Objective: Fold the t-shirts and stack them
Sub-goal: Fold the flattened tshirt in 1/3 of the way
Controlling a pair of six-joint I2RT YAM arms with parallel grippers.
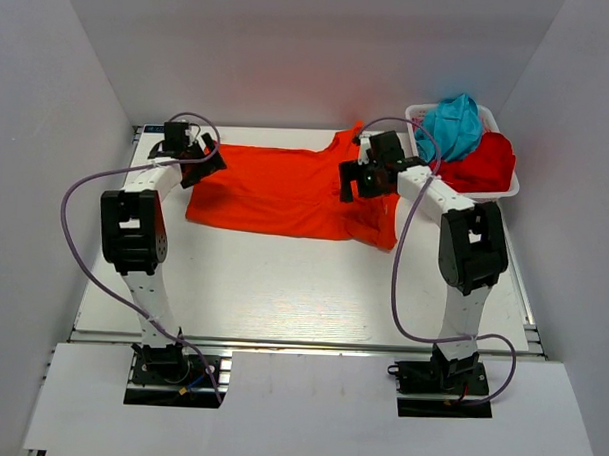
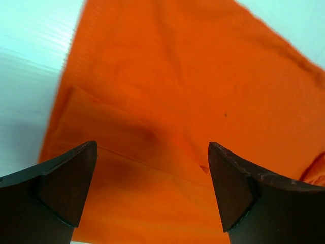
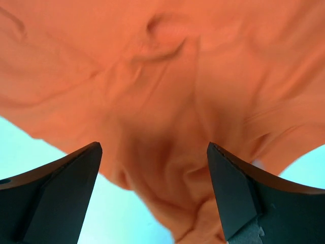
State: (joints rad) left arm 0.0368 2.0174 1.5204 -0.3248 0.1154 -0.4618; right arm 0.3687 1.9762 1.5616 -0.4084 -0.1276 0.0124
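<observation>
Orange-red t-shirt (image 1: 276, 192) lies flat, soft and creased.

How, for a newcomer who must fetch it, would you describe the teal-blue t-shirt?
At the table's far right corner sits a small white basket. Two crumpled t-shirts lie in it, and the teal-blue t-shirt is the left one. Beside it is the deep red t-shirt, while the orange-red t-shirt lies spread on the table.

a white table (image 1: 282, 287) spreads beneath the left claw (image 1: 211, 165) and right claw (image 1: 348, 182); plain pale grey walls (image 1: 310, 58) rise beyond and either side of them, evenly lit
</observation>
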